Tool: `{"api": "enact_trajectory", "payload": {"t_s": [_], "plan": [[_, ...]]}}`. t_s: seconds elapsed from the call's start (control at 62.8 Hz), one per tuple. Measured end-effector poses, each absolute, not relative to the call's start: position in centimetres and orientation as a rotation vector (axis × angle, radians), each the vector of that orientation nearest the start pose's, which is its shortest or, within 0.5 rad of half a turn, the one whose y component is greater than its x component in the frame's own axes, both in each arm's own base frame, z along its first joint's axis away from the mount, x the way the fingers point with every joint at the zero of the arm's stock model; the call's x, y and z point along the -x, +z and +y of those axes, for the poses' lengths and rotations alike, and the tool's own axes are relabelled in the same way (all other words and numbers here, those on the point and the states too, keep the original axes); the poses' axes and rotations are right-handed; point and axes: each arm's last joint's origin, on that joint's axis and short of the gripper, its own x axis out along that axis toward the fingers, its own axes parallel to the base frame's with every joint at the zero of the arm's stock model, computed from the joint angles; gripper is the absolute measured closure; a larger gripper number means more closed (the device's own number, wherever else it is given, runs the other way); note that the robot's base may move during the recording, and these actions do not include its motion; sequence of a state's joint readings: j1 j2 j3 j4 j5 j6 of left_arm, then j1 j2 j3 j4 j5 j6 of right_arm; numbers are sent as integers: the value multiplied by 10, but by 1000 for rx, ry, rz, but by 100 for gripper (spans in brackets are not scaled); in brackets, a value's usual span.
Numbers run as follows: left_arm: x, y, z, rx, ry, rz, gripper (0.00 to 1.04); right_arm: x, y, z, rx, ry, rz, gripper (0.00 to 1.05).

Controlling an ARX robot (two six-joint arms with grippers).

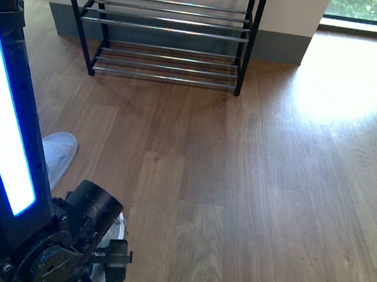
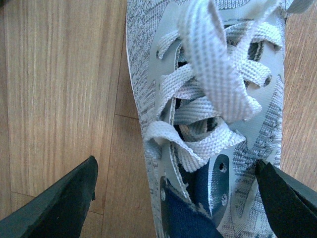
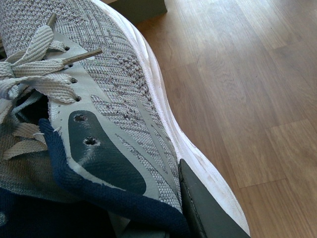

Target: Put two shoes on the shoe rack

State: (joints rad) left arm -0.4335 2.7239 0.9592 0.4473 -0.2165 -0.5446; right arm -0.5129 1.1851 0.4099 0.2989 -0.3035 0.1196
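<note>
One grey knit sneaker point(image 2: 208, 99) lies on the wooden floor point(image 1: 271, 191) at its near left corner. The left gripper point(image 2: 176, 166) hangs over the sneaker's lace end with its jaws released and spread wide. One of the fingers point(image 2: 64, 203) stands clear of the upper with bare floor between; the other is just beside the opposite flank. The second sneaker point(image 3: 114, 84) fills the right wrist view. One dark finger point(image 3: 210, 213) of the right gripper point(image 3: 173, 218) lies against its side just above the white sole. The opposite finger is mostly hidden, but that grip is shut. The front view does not show where on the floor this sneaker sits.

The step in hand looks like taking hold of the sneakers. For the left arm, I would lower it until the fingers bracket the firm sides near the navy collar, keep the loose laces point(image 2: 213, 79) out of the pinch, and centre the sneaker before closing. Squeezing the soft knit alone might let the sneaker tilt when lifted.

The shoe rack point(image 1: 167, 26) stands at the floor's far edge against the wall, well apart from the left arm, with no shoe on it.

Counted: one sneaker in each wrist view, so two. The front view shows only a pale toe and a white scrap beside the left arm. One rack, with two tiers of chrome bars in view.
</note>
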Motion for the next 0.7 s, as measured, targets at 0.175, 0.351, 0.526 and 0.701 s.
{"api": "enact_trajectory", "payload": {"t_s": [0.175,0.351,0.526,0.701], "plan": [[-272,-135,-118,77,170,1265,9,-198,176,-102,-307,-232,426,103],[-273,-135,-120,160,121,1234,9,-198,176,-102,-307,-232,426,103],[-270,-137,-117,106,170,1241,9,-198,176,-102,-307,-232,426,103],[-271,-137,-118,92,180,1262,9,-198,176,-102,-307,-232,426,103]]}}
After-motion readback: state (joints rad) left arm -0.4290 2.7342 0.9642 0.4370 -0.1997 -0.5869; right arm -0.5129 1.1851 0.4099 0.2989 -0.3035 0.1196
